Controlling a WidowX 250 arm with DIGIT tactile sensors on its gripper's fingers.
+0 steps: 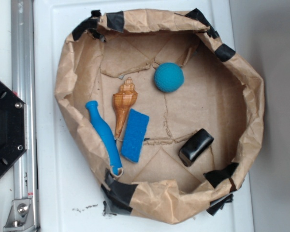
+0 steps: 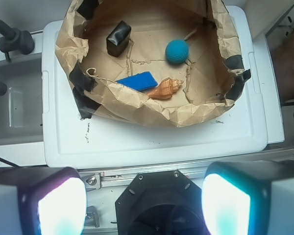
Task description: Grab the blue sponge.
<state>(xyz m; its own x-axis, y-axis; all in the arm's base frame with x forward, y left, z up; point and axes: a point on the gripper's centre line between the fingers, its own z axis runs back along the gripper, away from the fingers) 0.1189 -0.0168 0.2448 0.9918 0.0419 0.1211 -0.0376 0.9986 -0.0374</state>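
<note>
In the wrist view the tool (image 2: 144, 200) occupies the bottom edge, pads (image 2: 61, 205) apart and empty. The blue sponge (image 2: 135, 81) lies ahead, upper centre, inside the paper-lined basket (image 2: 137, 105), long axis running left-right, touching the seashell (image 2: 165, 89).

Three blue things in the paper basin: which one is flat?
The blue sponge, a flat rectangular pad lying beside the seashell. The teal ball is round, and the long blue bottle-shaped object is slim and rounded.
</note>
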